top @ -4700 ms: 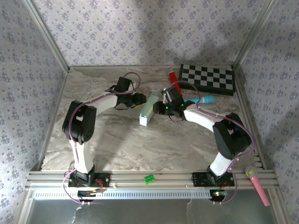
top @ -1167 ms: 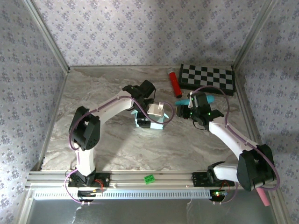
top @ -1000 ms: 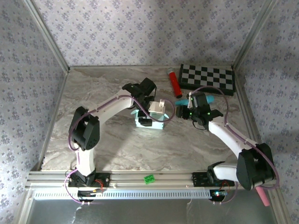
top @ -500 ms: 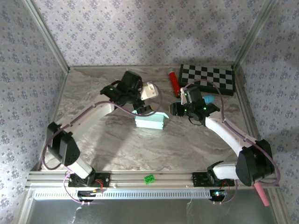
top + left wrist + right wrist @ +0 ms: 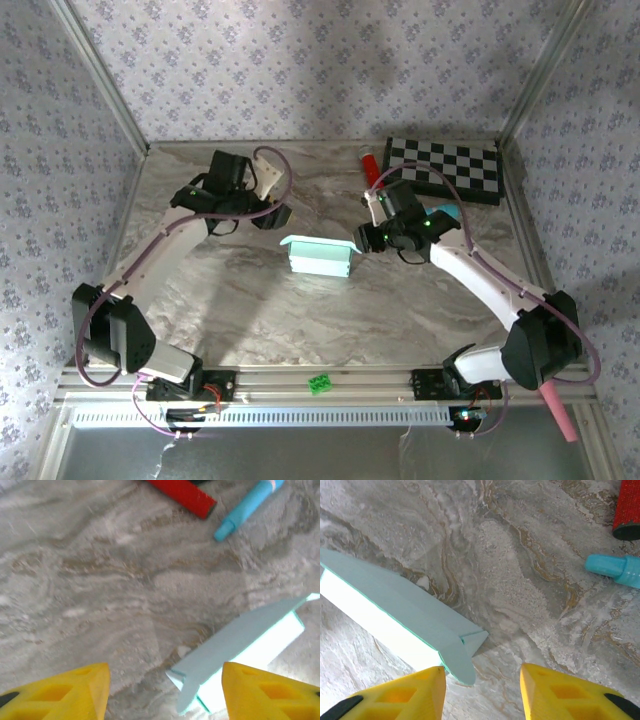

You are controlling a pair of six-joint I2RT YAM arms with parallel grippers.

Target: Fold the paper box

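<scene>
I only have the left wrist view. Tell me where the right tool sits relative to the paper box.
Observer: The right tool hangs close by the right end of the paper box, open, with nothing between its fingers.
Operator: Give me what lies beyond it.
Observer: A checkerboard lies in the far right corner of the table.
Operator: Report the near edge.
Observer: A pink toy microphone lies at the near right corner.
</scene>
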